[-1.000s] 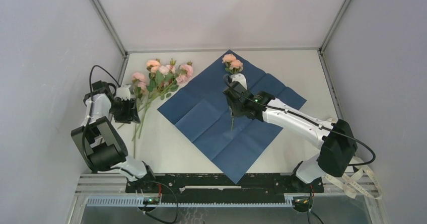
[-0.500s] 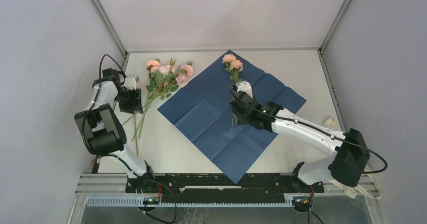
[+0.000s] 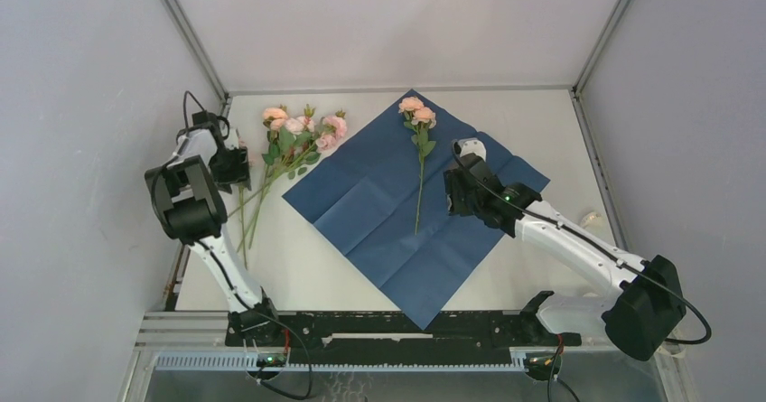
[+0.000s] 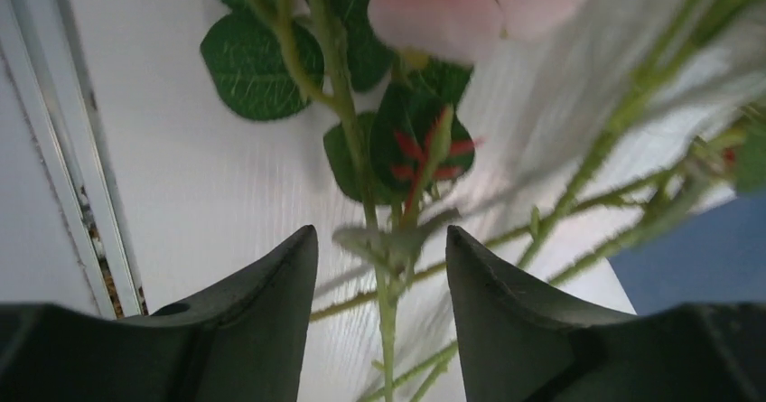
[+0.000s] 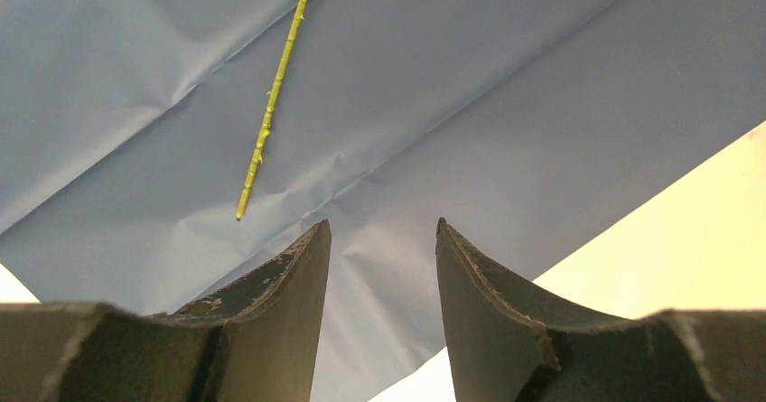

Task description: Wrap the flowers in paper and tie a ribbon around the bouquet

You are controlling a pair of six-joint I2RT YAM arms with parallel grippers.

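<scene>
A large thin sheet of paper (image 3: 361,208), dark navy face up and crossed by fold creases, lies flat as a diamond over the middle of the white table (image 3: 542,117). One corner points at the far edge and the opposite one reaches the near edge.

A single artificial rose stem (image 3: 419,163) lies on the paper. Its pale pink blooms sit just inside the sheet's far corner, and its thin green stalk runs toward the near edge, ending around the sheet's middle.

The other flowers, a loose bunch of pale pink roses (image 3: 294,135) with green leaves, lie on the bare table toward the far left corner. Their blooms are just beside the paper's far-left side and their stalks fan out toward the left edge.

The left gripper (image 3: 235,164) is at the left edge, over the outer part of that bunch. Its fingers stand apart, with one leafy stalk passing through the gap; neither finger visibly presses on it.

The right gripper (image 3: 454,196) is over the right half of the paper, beside the single stalk. Its fingers are spread with nothing between them, and in its wrist view the stalk's cut end lies ahead and to the left, clear of both fingers.
</scene>
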